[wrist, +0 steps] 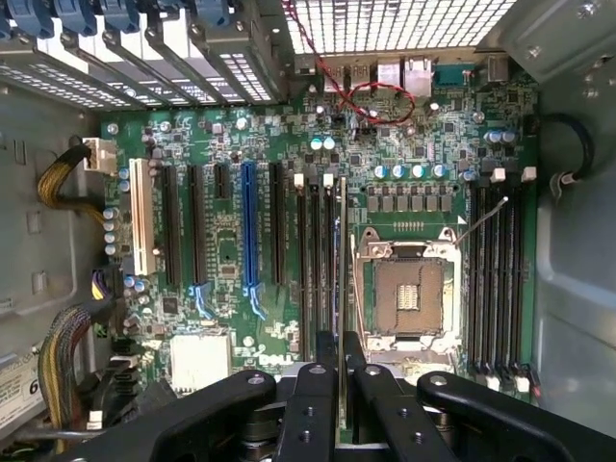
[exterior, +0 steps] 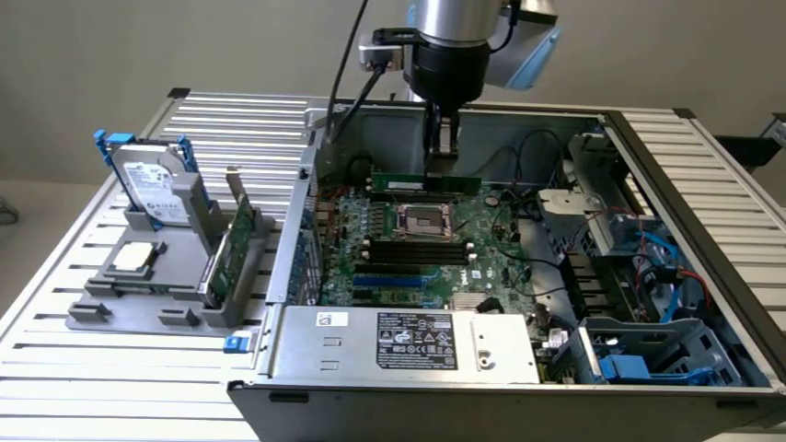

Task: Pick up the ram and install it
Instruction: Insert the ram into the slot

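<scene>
This looks like a robotics assembly bench in a lab. An opened desktop computer case [exterior: 491,405] lies on a slatted aluminium table [exterior: 234,120]. At its nine o'clock a grey fixture [exterior: 135,315] racks a hard drive [exterior: 154,189].

Entry: we record the open grey desktop computer case [exterior: 491,410] as bare sheet metal, smooth with a dull satin finish. Inside the case, the green motherboard [exterior: 430,249] looks lacquered and faintly glossy. Its long black slots [wrist: 306,260] read as matt plastic. The thin green ram [exterior: 424,182], also inside the case, shows a similar gloss. The black gripper [wrist: 342,351] looks matt and smooth. Outside the case, the ribbed table [exterior: 74,368] is pale brushed metal, and the grey holder tray [exterior: 92,313] is matt plastic.
</scene>
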Motion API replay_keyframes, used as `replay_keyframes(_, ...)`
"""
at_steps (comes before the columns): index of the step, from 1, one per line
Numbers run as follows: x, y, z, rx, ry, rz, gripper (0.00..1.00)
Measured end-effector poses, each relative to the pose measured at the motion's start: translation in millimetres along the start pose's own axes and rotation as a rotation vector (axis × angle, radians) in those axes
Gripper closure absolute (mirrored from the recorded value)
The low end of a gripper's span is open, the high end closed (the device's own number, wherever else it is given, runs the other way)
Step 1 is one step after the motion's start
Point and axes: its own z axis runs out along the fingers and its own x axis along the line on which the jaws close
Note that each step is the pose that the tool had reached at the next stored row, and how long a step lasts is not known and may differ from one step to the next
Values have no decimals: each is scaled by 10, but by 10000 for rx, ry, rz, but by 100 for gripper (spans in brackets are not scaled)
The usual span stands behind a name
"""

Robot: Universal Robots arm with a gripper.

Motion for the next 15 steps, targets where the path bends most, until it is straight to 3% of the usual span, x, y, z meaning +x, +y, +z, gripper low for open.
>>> replay_keyframes(10, 196, -7, 195, 0, -1, 0, 86)
replay_keyframes(15, 231, -8, 290, 0, -1, 1, 86)
